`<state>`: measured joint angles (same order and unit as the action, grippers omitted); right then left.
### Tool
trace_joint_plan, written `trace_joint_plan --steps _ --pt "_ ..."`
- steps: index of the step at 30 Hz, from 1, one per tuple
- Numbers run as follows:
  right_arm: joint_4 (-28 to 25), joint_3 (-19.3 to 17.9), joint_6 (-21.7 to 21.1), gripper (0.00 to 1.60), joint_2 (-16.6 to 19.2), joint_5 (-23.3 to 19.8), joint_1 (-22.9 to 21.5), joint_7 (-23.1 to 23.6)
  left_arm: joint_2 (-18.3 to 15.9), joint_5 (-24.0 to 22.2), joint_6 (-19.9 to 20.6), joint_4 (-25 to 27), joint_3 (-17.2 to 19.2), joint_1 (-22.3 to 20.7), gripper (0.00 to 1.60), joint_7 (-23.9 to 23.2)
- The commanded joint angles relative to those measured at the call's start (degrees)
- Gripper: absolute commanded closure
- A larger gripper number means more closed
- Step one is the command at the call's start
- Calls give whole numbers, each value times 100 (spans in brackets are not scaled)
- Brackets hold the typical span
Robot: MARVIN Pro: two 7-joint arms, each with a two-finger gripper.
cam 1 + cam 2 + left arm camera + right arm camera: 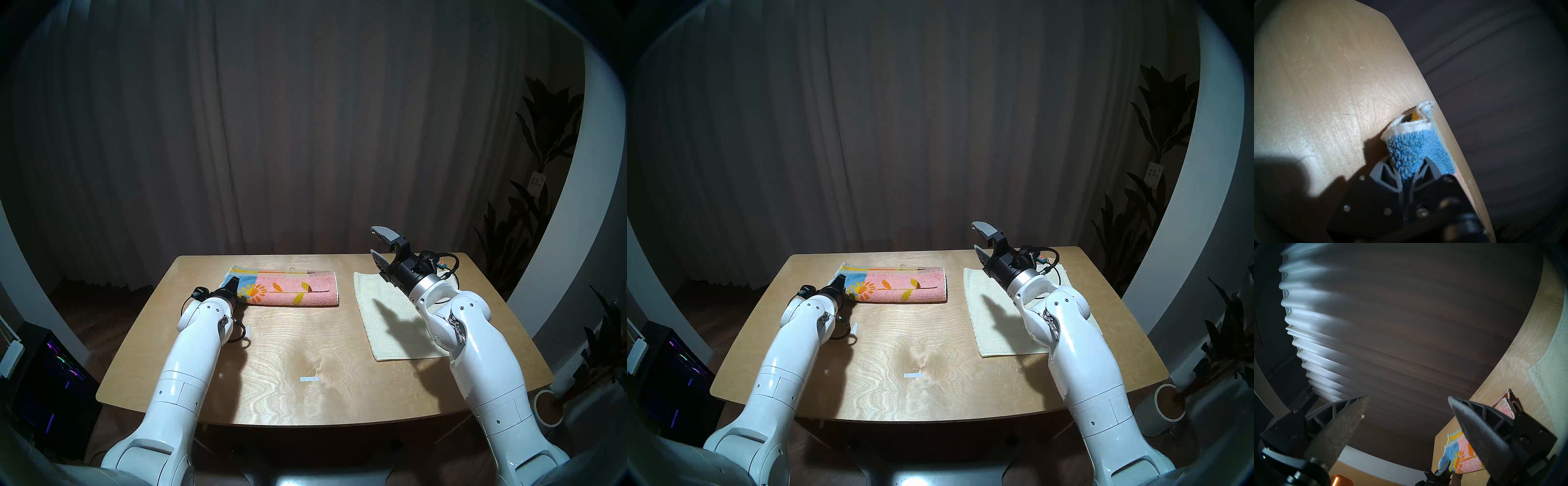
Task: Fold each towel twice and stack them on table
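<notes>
2 towels on the table (278, 342) — 1 folded, 1 flat

The patterned towel (291, 291) — pink and blue terry with orange-yellow suns and leaves — lies folded into a long strip near the far edge, its blue left end lifted, pinched and bunched. The cream towel (383, 315), plain with tiny dots, lies spread flat in 1 layer on the right side, well apart from the strip.

Pink and blue towel (291, 290) with orange-yellow suns, centre frame; cream dotted towel (383, 319), right; light wood-grain table (288, 356); dark curtain (271, 118) above.
</notes>
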<state>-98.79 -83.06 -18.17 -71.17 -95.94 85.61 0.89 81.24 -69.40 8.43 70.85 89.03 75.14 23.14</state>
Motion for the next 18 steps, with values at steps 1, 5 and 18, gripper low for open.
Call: trace_joint_plan --steps 1,5,18 --pt "-50 -21 4 0 -16 -9 -84 64 32 192 -239 410 -84 112 160 -26" --pt "-25 -30 5 0 -19 -4 -79 81 18 251 -347 777 -70 205 160 3" --pt "55 33 98 0 47 323 -64 77 -234 285 -326 1820 256 814 160 169"
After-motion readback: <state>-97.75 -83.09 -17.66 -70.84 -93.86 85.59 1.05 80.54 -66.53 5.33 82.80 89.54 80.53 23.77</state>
